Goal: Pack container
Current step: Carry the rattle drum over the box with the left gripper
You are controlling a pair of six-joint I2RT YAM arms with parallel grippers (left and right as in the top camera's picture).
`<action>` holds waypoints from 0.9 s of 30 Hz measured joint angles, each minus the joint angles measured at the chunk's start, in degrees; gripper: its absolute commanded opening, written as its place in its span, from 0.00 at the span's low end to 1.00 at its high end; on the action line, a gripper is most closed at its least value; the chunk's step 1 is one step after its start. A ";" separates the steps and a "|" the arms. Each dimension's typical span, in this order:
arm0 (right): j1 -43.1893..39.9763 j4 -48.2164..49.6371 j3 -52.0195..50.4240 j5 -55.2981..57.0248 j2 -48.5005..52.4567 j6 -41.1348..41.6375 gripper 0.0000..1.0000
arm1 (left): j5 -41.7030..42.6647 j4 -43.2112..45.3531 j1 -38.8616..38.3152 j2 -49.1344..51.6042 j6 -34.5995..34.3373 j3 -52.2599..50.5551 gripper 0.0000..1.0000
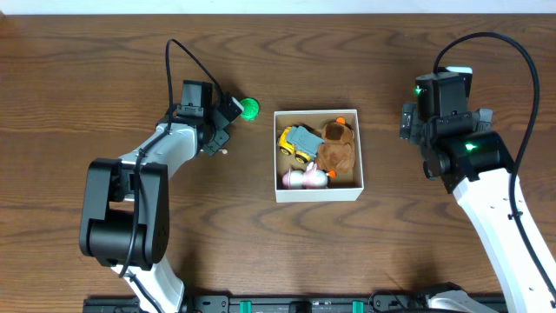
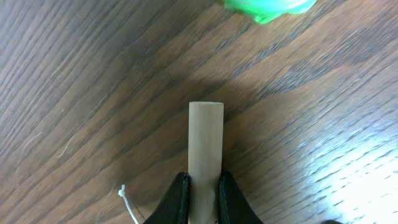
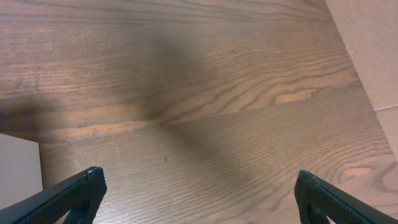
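White cardboard container [image 1: 318, 194], square and shallow, plain brown inside.
Small toys [image 1: 335, 146] fill it; left end effector [image 2: 205, 186] clamps a wooden block [image 2: 206, 134], right end effector [image 3: 199, 186] spread wide.

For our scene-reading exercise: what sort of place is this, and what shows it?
Likely a robotics lab bench: two robot arms, left and right, work at a wooden table, with a cardboard box holding toys.

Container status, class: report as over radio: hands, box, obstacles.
Left hand shut on wooden stick. Right hand open, empty. Container holds toys. Green toy lies between left hand and container.
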 measured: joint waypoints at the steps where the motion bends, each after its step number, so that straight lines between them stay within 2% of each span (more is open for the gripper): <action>1: 0.00 0.00 0.00 0.00 0.00 0.00 0.99 | -0.46 -0.07 0.00 -0.02 -0.02 0.00 0.06; 9: 0.00 0.00 0.00 0.00 0.00 0.00 0.99 | -2.67 -1.29 0.17 -1.84 -0.90 -0.81 0.06; 13: 0.00 0.00 0.00 -0.02 0.00 0.00 0.99 | -3.08 -0.83 0.15 -6.64 -3.89 -1.53 0.06; 17: 0.00 0.00 0.00 0.00 0.00 0.00 0.99 | -3.56 -0.59 -0.24 -14.84 -10.03 -1.53 0.06; 21: 0.00 0.00 0.00 0.00 0.00 0.00 0.99 | -3.82 -2.64 -2.78 -22.34 -19.32 -1.53 0.06; 27: 0.00 0.00 0.00 0.00 0.00 0.00 0.99 | -3.85 -8.17 -12.39 -31.30 -34.97 -1.55 0.06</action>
